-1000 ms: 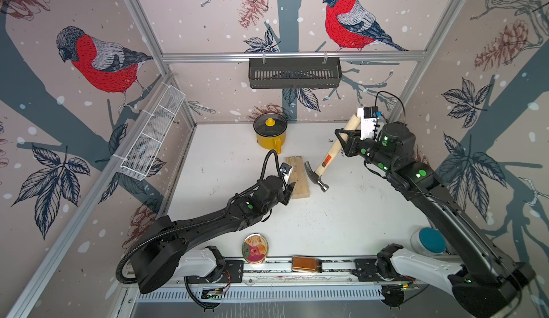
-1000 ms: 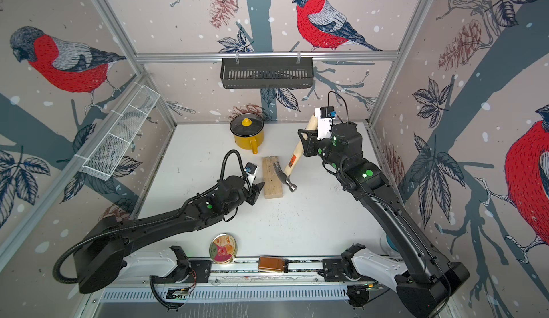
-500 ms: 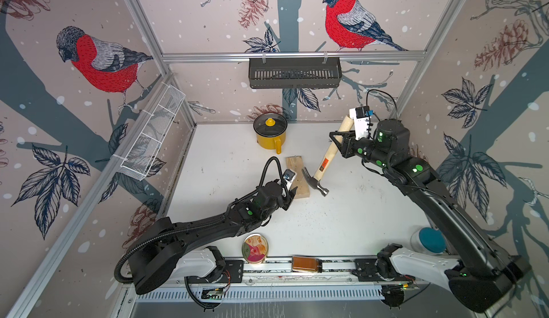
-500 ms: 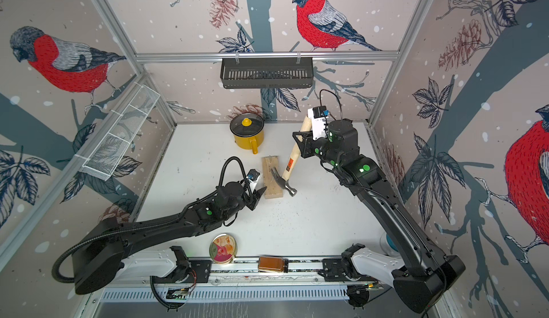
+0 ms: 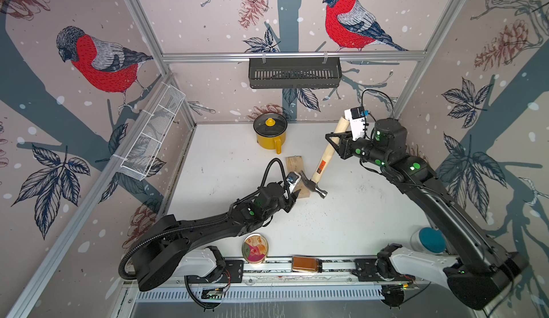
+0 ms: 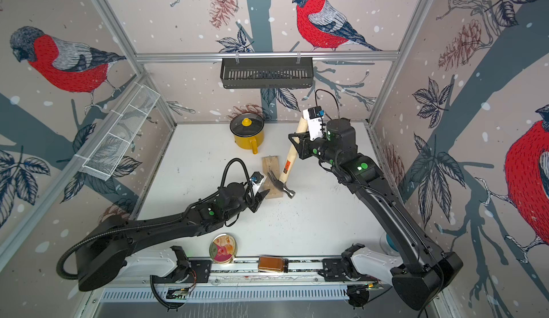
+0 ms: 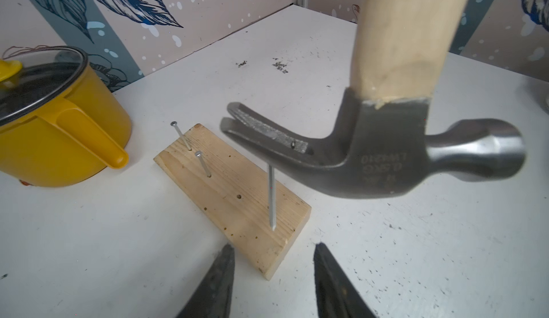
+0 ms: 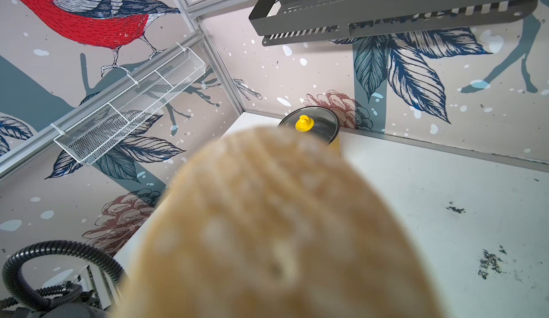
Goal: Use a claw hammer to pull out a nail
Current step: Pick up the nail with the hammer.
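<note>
In both top views my right claw (image 5: 333, 144) is clamped on the upper handle of the hammer (image 5: 321, 166). Its grey head hangs over the front end of a wood block (image 5: 293, 162) near the middle of the counter (image 5: 341, 227), and the handle slants up toward the back right corner. My left claw (image 5: 294, 196) sits low at the block's front end. A yellow pot (image 5: 269, 137) stands by the back edge, just behind the block. From the left wrist, the left claw's fingers (image 7: 214, 286) stand apart with the block's front corner showing between them; I cannot tell whether they touch it. The hammer's fork is hooked under the head of a nail (image 7: 271, 200). The nail hangs straight down with its tip at the block's top face, and I cannot tell whether it is in the wood. Two more nails (image 7: 203, 165) lean out of the block's back end, on the pot's side. From the right wrist, the blurred butt of the handle fills the lower middle of the picture and hides the right claw. Past it I can see the pot's lid with its yellow knob against the back edge.
</note>
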